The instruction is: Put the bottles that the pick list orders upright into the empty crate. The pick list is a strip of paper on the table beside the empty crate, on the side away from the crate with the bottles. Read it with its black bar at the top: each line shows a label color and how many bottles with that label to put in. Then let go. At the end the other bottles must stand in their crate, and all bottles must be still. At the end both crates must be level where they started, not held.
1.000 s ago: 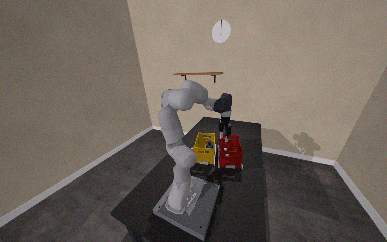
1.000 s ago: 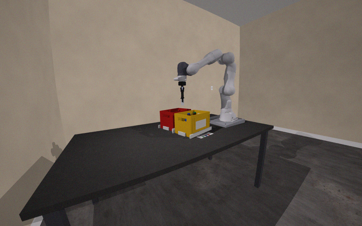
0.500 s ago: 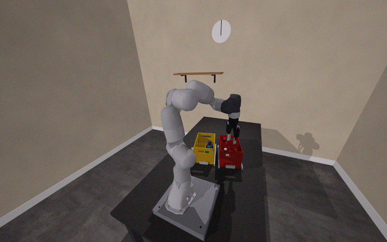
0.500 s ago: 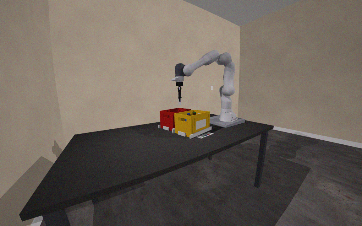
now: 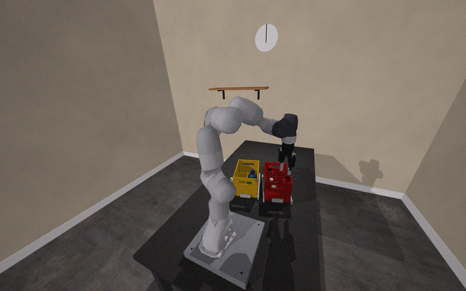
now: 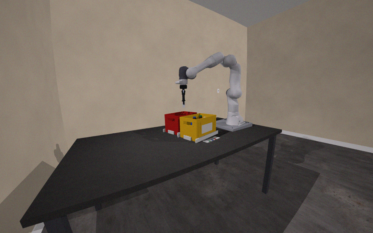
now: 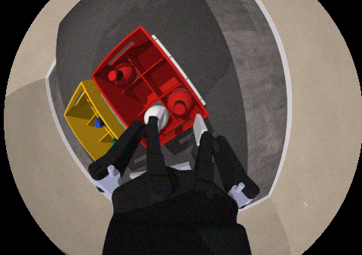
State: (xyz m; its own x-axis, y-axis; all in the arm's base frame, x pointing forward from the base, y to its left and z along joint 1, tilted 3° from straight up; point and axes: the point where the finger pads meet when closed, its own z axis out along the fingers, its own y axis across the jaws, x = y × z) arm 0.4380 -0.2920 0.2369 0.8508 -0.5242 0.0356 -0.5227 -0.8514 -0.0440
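Bottles, a blue one [image 5: 252, 174] [image 6: 194, 117] [image 7: 98, 123] and a green one [image 6: 200, 116] [image 7: 113, 143], stand in the yellow crate [image 5: 240, 187] [image 6: 190, 128] [image 7: 84, 142], presumably delivered to order; your end effector [image 5: 285, 170] [image 6: 183, 105] [image 7: 179, 117], part-open and holding nothing, hovers above the red crate [image 5: 277, 190] [image 6: 172, 123] [image 7: 141, 32] (likely for a red bottle [image 5: 283, 180] [image 7: 179, 105]).

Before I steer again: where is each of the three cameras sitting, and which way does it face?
Top: high behind the base plate, facing along the table to the clock wall; shows the arm and gripper.
Exterior: off the table's yellow-crate side, facing back across toward the arm; shows arm, gripper and pick list.
Wrist: up at the gripper, facing down past its open fingers; the gripper and both crates show.
Shared: all three show the red crate and yellow crate.
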